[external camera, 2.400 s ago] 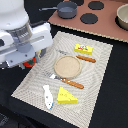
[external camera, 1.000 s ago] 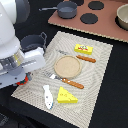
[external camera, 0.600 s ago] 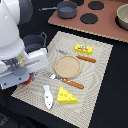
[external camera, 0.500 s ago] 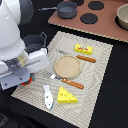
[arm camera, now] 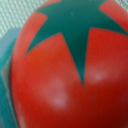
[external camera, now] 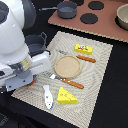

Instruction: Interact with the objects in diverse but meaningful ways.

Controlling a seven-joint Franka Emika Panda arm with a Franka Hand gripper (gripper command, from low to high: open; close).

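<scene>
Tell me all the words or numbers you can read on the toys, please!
None can be read.
Yellow block: it has a red label, but whatever is printed there is too small and blurred to read.
Tomato: only a green star-shaped top, no writing.
Cheese wedge, white fish and placemat: no writing that I can see.

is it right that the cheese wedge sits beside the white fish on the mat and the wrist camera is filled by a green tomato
Not quite: the tomato is red, with only a green star-shaped top, as the wrist view shows. The cheese wedge does sit beside the white fish on the mat.
</scene>
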